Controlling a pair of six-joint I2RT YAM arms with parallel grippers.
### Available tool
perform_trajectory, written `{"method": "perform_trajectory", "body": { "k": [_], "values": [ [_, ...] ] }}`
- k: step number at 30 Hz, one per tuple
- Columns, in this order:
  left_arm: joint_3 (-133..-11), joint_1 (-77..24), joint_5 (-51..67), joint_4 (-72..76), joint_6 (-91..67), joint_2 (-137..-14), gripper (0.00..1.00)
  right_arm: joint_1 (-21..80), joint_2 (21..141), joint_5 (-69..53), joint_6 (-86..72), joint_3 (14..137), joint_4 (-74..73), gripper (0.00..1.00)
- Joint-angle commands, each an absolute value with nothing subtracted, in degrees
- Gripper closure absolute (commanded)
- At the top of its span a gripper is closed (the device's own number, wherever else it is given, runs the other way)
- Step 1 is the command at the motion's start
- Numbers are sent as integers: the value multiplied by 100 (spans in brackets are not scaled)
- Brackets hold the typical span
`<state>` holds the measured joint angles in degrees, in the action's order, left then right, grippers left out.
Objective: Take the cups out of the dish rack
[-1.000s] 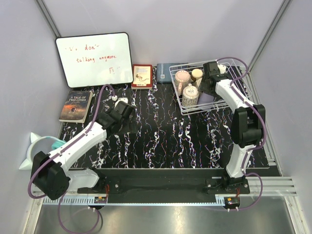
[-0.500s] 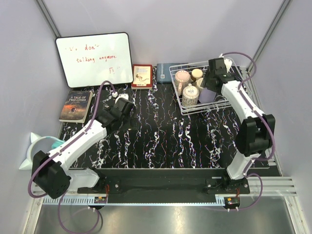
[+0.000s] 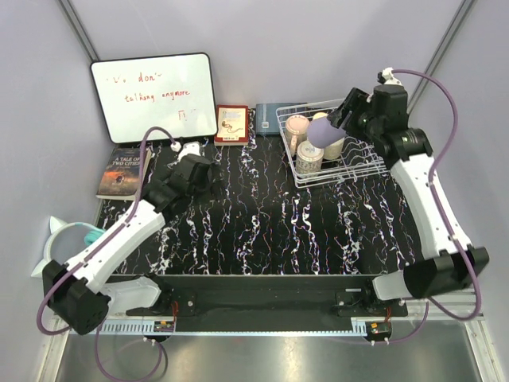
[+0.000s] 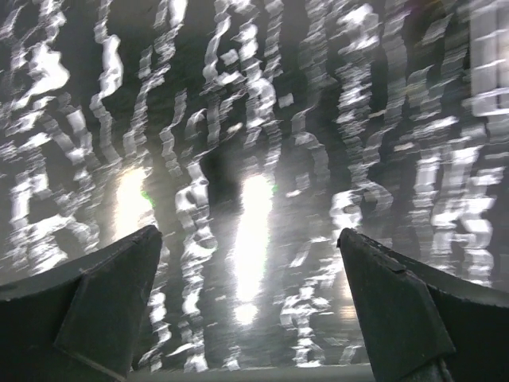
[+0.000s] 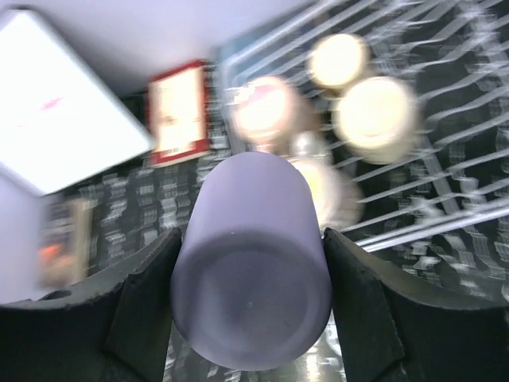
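My right gripper is shut on a lavender cup and holds it in the air above the white wire dish rack; in the right wrist view the lavender cup sits between my fingers, its base toward the camera. Several cups remain in the rack: a pink one, a patterned one and cream ones. My left gripper is open and empty over the marbled mat at the left.
A whiteboard leans at the back left, with a red book and a blue box beside it. A dark paperback lies at the left edge. A white and teal object sits off the mat's left.
My right gripper has risen out of the rack with the lavender cup in it and swung up and back. My left arm has moved a little toward the back.
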<state>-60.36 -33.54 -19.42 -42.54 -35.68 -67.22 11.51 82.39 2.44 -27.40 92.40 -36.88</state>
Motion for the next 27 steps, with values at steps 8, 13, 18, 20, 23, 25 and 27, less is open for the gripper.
{"method": "perform_trajectory", "body": {
  "k": [8,13,18,20,23,25,27],
  "values": [
    [-5266,-2576,1492,-1200,-4446,-6003,1,1151,7058,-3425,-5453,6420,467,100],
    [-4949,-2522,2434,-107,-4912,-6178,1,1335,7014,-3709,-6073,5862,1344,100],
    [-4667,-2531,2838,1238,-5510,-6258,2,1695,7154,-3762,-6091,5924,1494,100],
    [-4571,-2531,2865,1625,-5651,-6232,4,1819,7216,-3718,-6117,5924,1555,100],
    [-4527,-2531,2865,1924,-5739,-6179,8,2047,7286,-3656,-6091,5933,1556,100],
    [-4526,-2523,2821,2047,-5783,-6135,8,2153,7321,-3604,-6073,5924,1556,100],
    [-4518,-2523,2743,2092,-5792,-6065,8,2188,7313,-3577,-6064,5915,1556,100]
  ]
}}
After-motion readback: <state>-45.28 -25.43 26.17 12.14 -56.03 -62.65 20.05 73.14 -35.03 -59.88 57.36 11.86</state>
